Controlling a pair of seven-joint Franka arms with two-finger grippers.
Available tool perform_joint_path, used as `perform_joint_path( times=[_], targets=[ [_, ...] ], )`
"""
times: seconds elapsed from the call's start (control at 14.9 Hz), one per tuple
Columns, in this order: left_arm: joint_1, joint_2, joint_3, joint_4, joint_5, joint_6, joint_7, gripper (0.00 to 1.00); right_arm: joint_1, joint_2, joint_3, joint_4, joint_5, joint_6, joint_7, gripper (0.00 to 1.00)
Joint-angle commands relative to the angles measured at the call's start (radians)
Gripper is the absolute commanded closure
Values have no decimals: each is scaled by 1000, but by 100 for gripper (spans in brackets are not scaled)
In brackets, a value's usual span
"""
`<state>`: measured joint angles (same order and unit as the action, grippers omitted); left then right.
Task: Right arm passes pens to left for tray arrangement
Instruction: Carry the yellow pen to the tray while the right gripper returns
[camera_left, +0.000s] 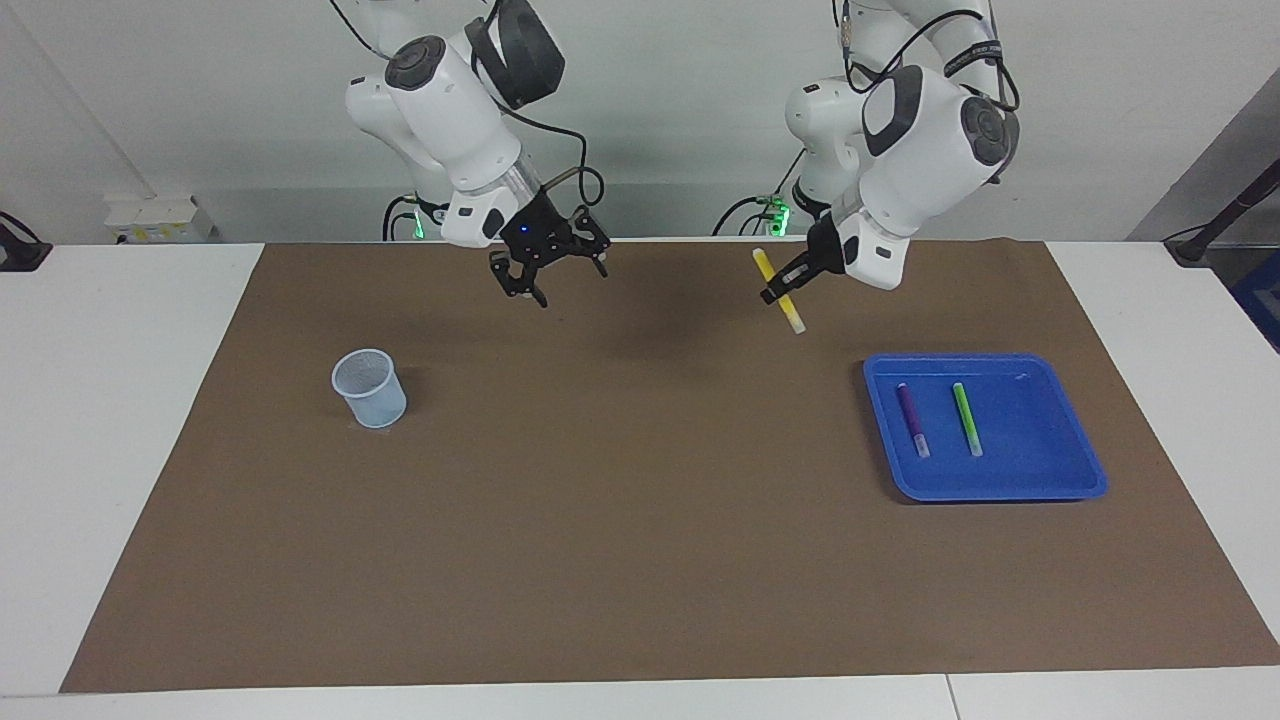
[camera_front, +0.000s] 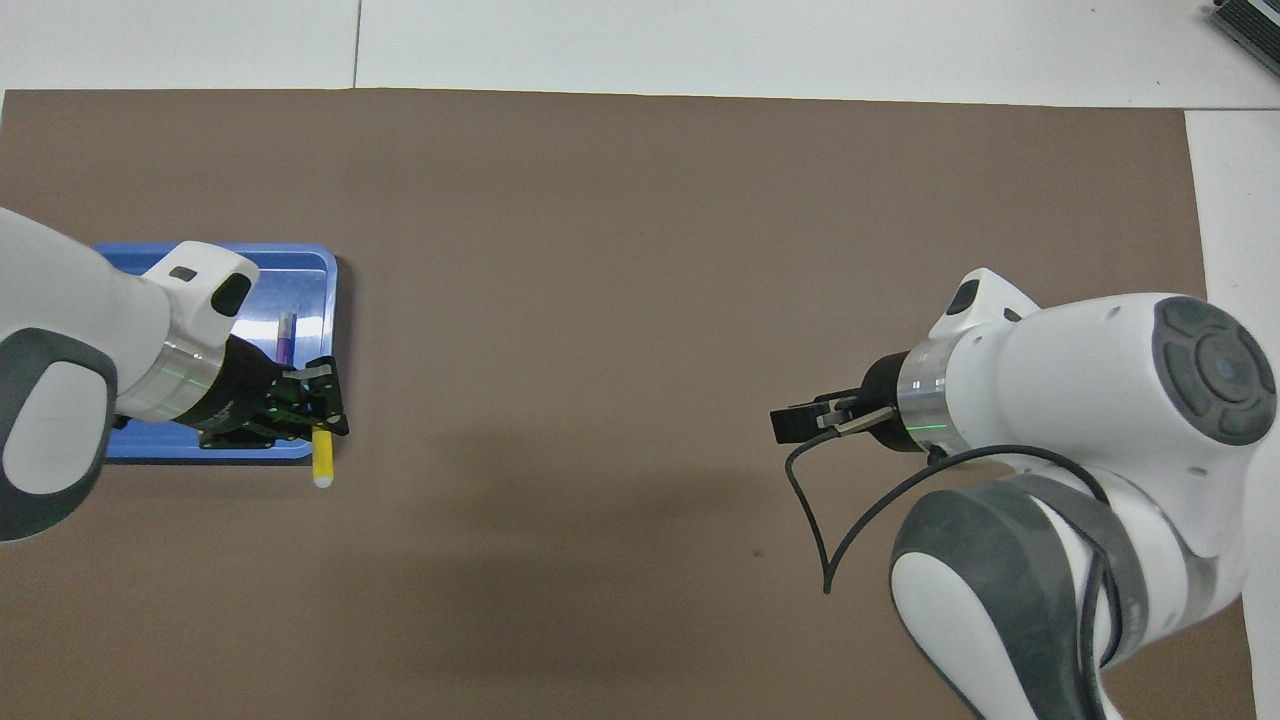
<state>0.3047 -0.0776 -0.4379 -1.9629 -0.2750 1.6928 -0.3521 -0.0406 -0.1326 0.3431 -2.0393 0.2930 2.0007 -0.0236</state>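
left fingers (camera_left: 783, 287) clamp slim yellow pen (camera_left: 779, 291) (tilted, whitish tip down) | right fingers (camera_left: 545, 272) spread, empty

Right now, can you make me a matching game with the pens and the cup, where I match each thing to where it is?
Things:
1. yellow pen
2. purple pen
3. green pen
4. clear cup

Places:
A. standing on the brown mat, toward the right arm's end
B. in the blue tray, on the side toward the cup
C. up in the air, held in the left gripper
D. in the tray, beside the purple pen, on the side away from the cup

Pairs: 1-C, 2-B, 3-D, 4-A
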Motion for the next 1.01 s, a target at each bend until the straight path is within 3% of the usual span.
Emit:
perform_joint_path(
  times=[0.0,0.2,0.34,0.47,0.6,0.94],
  targets=[
    [37,-22,54,-1,100,-30,210,100,-31,-16,10,7,-70,-23,-1,0],
    [77,-11,114,-2,209,7,391,100,-51,-1,-5,20,-92,-42,-4,0],
    [119,-2,114,-20,259,69,461,100,-41,40,-67,88,-125,-98,-19,0],
    [152,31,114,-36,309,138,533,100,-36,120,-88,204,-228,-150,-56,0],
    [162,62,114,-36,355,180,558,100,-39,177,-113,296,-245,-204,-55,0],
    [189,140,114,-47,399,310,587,100,4,189,-140,300,-258,-216,-47,0]
  ],
)
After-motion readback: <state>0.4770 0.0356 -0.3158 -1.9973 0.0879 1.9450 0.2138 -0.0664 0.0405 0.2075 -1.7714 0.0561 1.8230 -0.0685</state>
